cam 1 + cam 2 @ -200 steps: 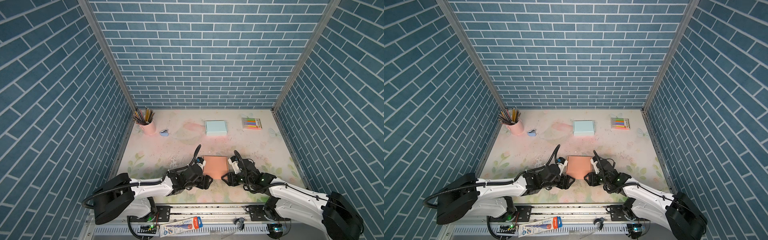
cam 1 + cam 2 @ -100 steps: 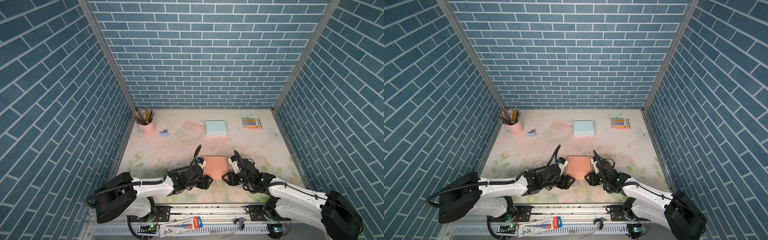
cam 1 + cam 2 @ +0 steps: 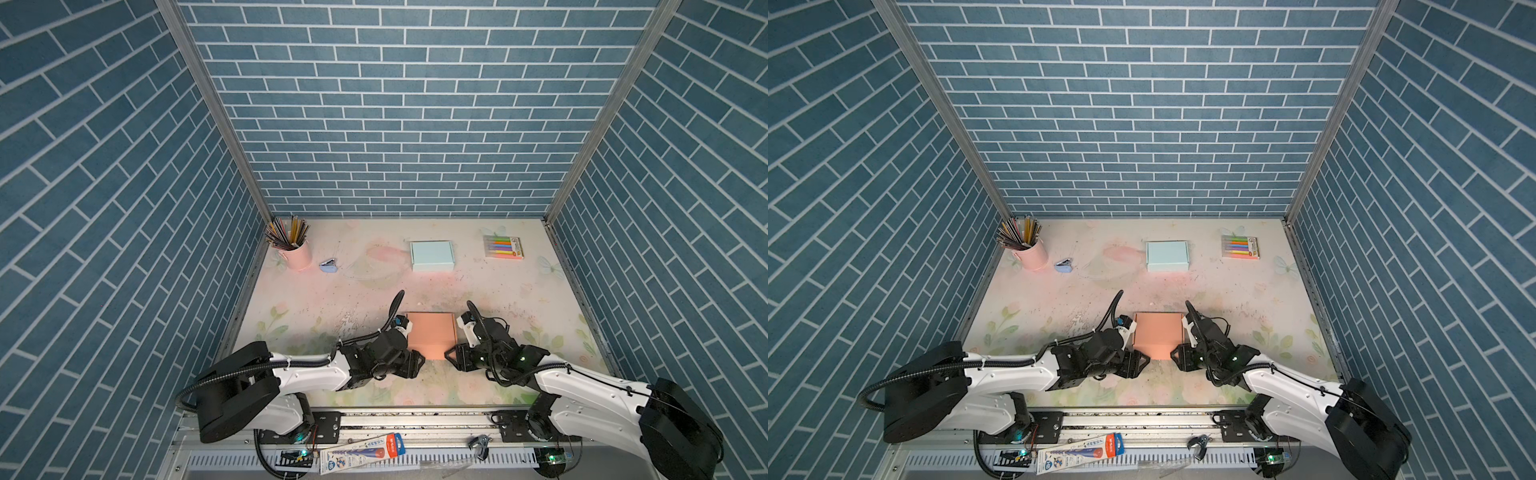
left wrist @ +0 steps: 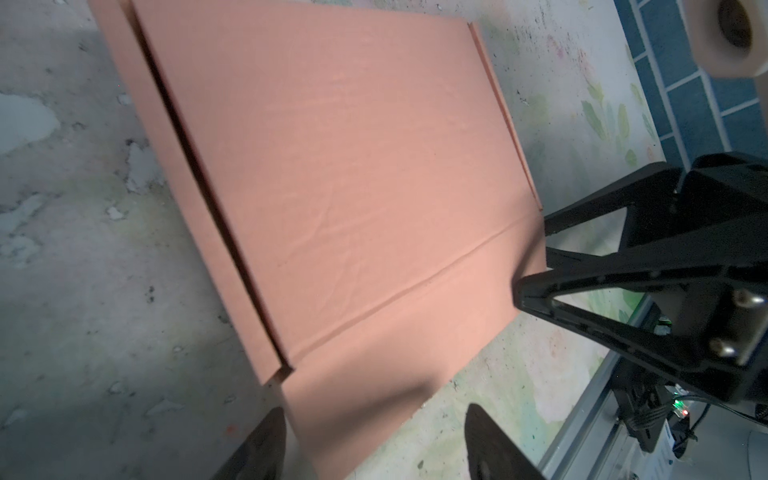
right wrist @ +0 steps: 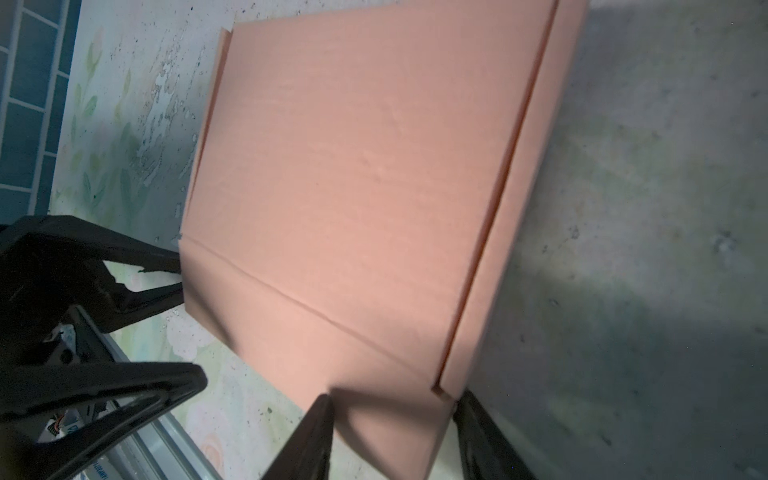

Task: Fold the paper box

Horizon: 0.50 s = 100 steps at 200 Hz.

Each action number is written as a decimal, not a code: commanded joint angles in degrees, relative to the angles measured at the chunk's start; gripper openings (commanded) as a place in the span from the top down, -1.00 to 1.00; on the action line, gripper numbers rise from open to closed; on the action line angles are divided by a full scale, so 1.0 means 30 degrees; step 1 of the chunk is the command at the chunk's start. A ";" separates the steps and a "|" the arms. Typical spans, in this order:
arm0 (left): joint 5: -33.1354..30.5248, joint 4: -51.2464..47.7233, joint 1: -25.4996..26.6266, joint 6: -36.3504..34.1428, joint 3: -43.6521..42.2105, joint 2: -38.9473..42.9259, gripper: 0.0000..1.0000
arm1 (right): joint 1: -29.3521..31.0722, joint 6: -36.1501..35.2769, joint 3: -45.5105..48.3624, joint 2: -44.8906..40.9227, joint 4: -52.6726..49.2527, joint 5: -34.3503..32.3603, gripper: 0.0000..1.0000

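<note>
Paper box (image 3: 431, 338) (salmon, lying flat) sits near the front edge of the flowered table (image 3: 324, 299). Both arms stretch in low from the near side, wrists angled inward at its front flap. Blue brick walls (image 3: 395, 124) close the stall. The left claw (image 3: 417, 365) and right claw (image 3: 451, 360) stand released, each straddling a flap corner and gripping nothing.

The left arm (image 3: 307, 372) and right arm (image 3: 582, 384) stretch low and forward, wrists angled inward. The left tool (image 3: 420, 363) and right tool (image 3: 449, 358) face each other, close together. The left's jaws stand wide apart, the right's less widely.
</note>
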<state>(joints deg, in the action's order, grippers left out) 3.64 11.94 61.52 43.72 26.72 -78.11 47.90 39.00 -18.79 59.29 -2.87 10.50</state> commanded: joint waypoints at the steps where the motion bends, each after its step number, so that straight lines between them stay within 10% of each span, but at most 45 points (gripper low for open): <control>1: -0.0428 0.0366 -0.0031 -0.0087 0.0372 -0.0263 -0.35 | 0.0147 -0.0047 -0.0409 0.0225 -0.0147 -0.0453 0.02; 100: -0.0368 0.0841 -0.0646 -0.0366 0.0128 -0.0647 -0.28 | 0.0134 -0.0458 -0.0750 0.0807 -0.0261 -0.1067 0.04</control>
<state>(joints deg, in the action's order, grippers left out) 3.66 12.93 60.27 42.98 26.76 -79.35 47.99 38.59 -19.18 61.06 -2.94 8.97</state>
